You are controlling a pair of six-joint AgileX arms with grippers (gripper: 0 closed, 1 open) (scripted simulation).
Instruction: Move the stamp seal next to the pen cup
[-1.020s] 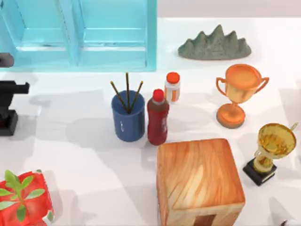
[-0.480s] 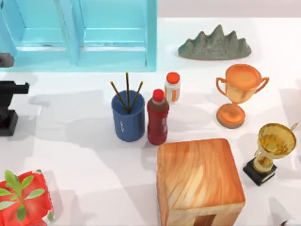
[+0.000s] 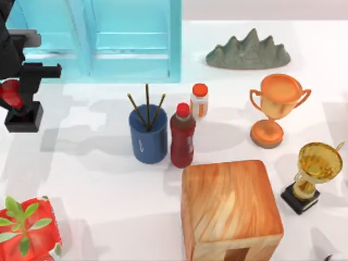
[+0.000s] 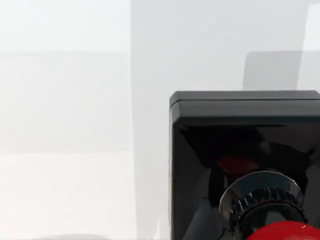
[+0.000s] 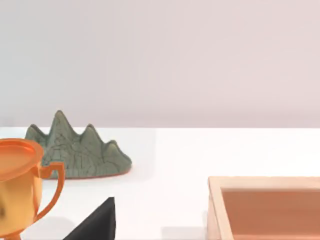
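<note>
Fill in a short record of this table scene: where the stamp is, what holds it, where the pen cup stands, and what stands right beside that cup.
stamp: black base and red knob, at the table's left edge
holder: left claw, around the red knob
pen cup: dark blue, three sticks, near the table's middle
beside cup: dark red bottle on its right
task status: stamp still far left of cup

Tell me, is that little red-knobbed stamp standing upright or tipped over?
Upright, roughly: in the top view the stamp seal has its red knob above its black block base, at the table's left edge, at the left gripper.
</note>
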